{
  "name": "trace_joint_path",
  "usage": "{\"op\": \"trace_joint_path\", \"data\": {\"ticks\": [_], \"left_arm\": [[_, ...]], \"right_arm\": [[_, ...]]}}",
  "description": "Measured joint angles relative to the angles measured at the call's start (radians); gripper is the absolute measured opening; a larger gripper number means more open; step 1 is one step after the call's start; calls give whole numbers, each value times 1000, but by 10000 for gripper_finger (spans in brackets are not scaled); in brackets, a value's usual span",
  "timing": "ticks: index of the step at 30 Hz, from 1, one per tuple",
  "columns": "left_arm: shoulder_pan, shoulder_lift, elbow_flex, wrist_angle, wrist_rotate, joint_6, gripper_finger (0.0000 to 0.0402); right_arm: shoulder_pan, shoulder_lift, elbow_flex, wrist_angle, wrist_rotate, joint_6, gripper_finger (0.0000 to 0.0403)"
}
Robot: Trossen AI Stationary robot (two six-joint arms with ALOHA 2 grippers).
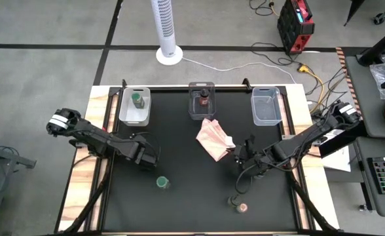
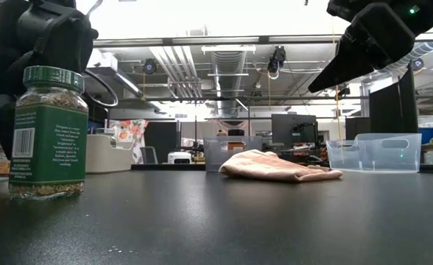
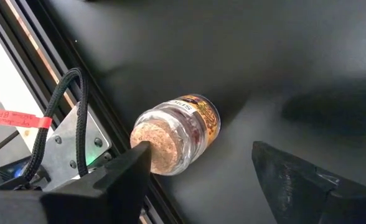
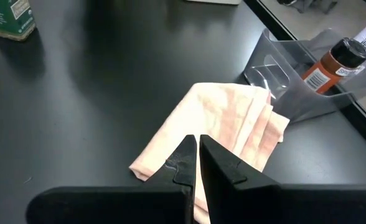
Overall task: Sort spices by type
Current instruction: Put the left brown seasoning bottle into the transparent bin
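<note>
A jar with a pinkish-tan lid (image 3: 177,134) stands upright on the black table, between the open fingers of my left gripper (image 3: 198,152), which is at the table's left (image 1: 150,157). A green-lidded jar (image 1: 162,183) (image 2: 47,132) stands upright on the table nearby. One more jar is at the near edge. One green-lidded jar (image 1: 137,99) stands in the left bin, and a dark-lidded jar (image 1: 204,99) (image 4: 332,62) in the middle bin. My right gripper (image 4: 198,152) (image 1: 241,154) is shut and hovers above the pink cloth (image 4: 220,124). My left gripper has one fingertip (image 3: 133,158) right beside the jar's pinkish-tan lid (image 3: 155,146), and the other finger stands apart on the far side of the jar. I cannot tell whether the near fingertip touches the lid.
Three clear bins sit along the far edge: left (image 1: 135,117), middle (image 1: 201,113) and right (image 1: 266,108). The folded pink cloth (image 1: 213,139) lies mid-table. A metal frame with a cable (image 3: 71,130) runs close beside the jar at my left gripper. Bare black table lies between cloth and near edge.
</note>
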Motion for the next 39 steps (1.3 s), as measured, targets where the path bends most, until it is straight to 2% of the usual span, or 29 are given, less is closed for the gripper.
{"op": "trace_joint_path", "data": {"ticks": [18,29,39], "left_arm": [[0,0,3,6,2,-5,260],[-13,1,112,31,14,93,260],[-11,1,118,-21,-18,93,260]], "right_arm": [[0,0,0,0,0,0,13],[0,0,0,0,0,0,13],[0,0,0,0,0,0,13]]}}
